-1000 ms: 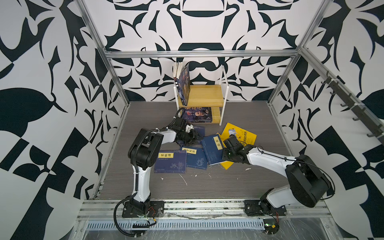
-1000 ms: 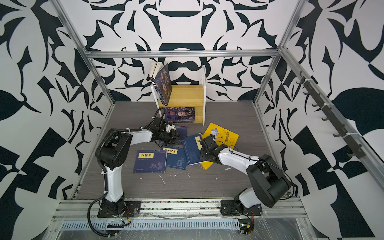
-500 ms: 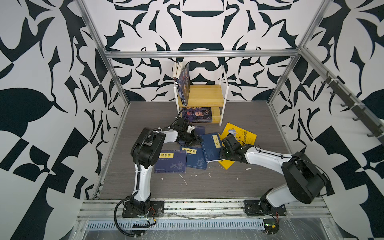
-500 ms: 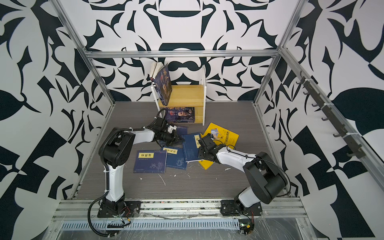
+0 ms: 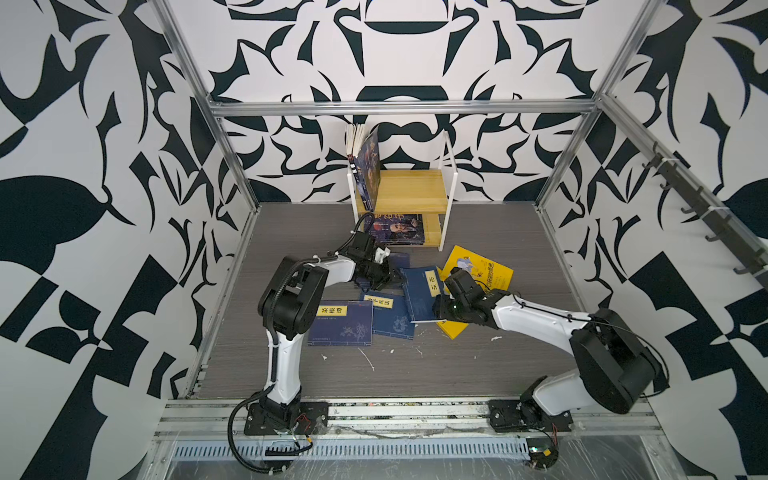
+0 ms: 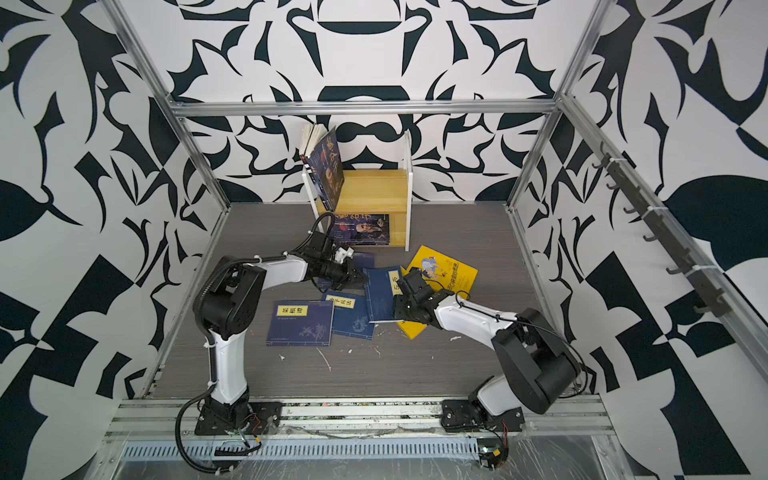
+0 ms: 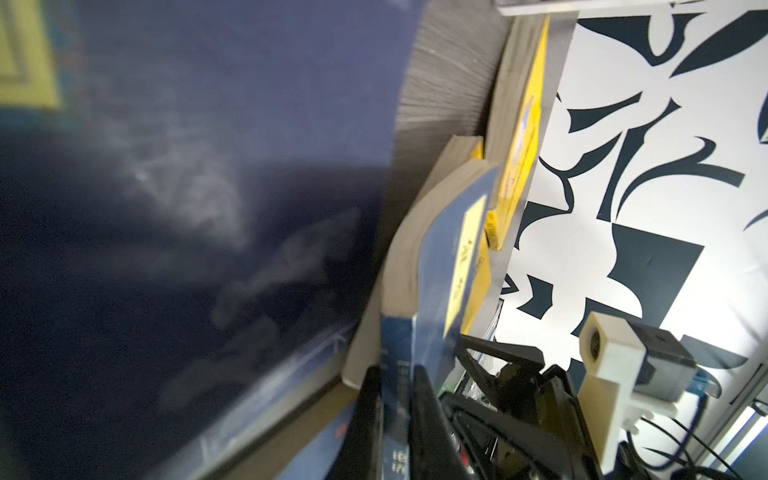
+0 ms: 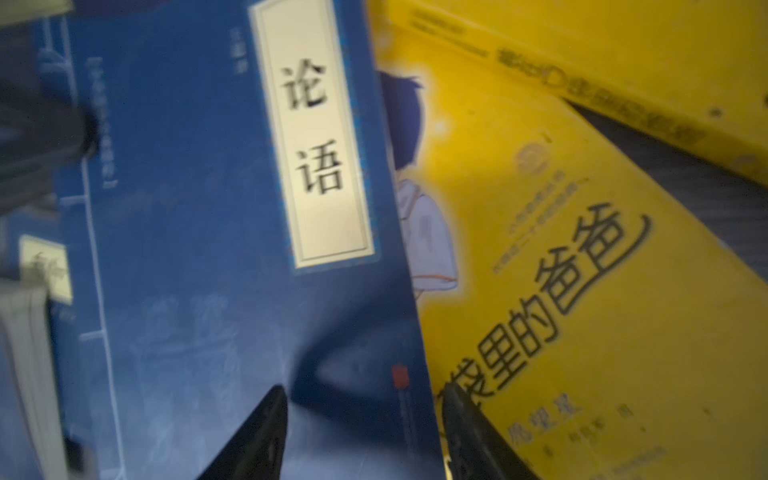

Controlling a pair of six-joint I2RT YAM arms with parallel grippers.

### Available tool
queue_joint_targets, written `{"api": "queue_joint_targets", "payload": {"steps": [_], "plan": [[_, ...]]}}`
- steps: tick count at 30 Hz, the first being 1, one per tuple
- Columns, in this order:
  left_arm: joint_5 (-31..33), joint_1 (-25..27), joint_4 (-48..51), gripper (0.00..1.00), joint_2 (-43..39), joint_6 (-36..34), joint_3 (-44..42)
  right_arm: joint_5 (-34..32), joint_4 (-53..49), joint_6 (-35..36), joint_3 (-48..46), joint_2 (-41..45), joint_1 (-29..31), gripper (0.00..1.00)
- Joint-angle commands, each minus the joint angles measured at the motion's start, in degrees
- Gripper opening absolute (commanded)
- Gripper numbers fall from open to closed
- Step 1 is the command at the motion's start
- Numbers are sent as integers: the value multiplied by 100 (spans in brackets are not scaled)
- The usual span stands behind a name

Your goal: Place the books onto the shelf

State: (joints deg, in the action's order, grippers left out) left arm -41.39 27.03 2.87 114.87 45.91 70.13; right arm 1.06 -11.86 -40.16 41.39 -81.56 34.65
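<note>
Grey wood-grain worktop (image 5: 498,365) is carrying the loose books, while the shelf (image 5: 409,189) is standing at the back wall with a few books on it. The left hand (image 7: 395,374) is clenching the spine of a navy book (image 5: 417,299), which is bowing: thin, light and floppy, so gripping near the spine is looking safest. The right hand (image 8: 365,419) is hovering released over its lower edge. A yellow book (image 5: 482,272) is lying partly underneath, and another navy volume (image 5: 390,316) is crowding in just beside.

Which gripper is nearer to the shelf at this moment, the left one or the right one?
Left. The left gripper sits just in front of the shelf, shut on a navy book; the right gripper hangs open farther toward the front, at that book's opposite end.
</note>
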Motion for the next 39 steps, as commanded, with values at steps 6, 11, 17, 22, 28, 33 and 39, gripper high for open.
{"api": "queue_joint_targets", "payload": {"steps": [6, 11, 17, 22, 28, 33, 39], "plan": [[-88, 19, 343, 0, -1591, -1051, -437, 646, 138, 500, -75, 1504, -531, 100], [-72, 1, 1595, 0, -2085, -2404, -42, 1015, 1122, 973, -408, 2275, -653, 99], [-551, -221, 2059, 0, -2495, -3004, 76, 1745, 2484, 931, -600, 2181, -670, 97], [-1536, -630, 1623, 0, -2821, -2794, -168, 2406, 3027, 700, -459, 1539, -675, 95], [-2218, -928, 1554, 0, -3116, -2919, -232, 2948, 4383, 70, -678, 923, -657, 94], [-2210, -1059, 1544, 0, -3265, -2962, -299, 3263, 5883, -368, -858, 387, -382, 92], [-2137, -1087, 1484, 0, -3410, -3061, -444, 3583, 6499, -354, -752, 32, -104, 78]]}}
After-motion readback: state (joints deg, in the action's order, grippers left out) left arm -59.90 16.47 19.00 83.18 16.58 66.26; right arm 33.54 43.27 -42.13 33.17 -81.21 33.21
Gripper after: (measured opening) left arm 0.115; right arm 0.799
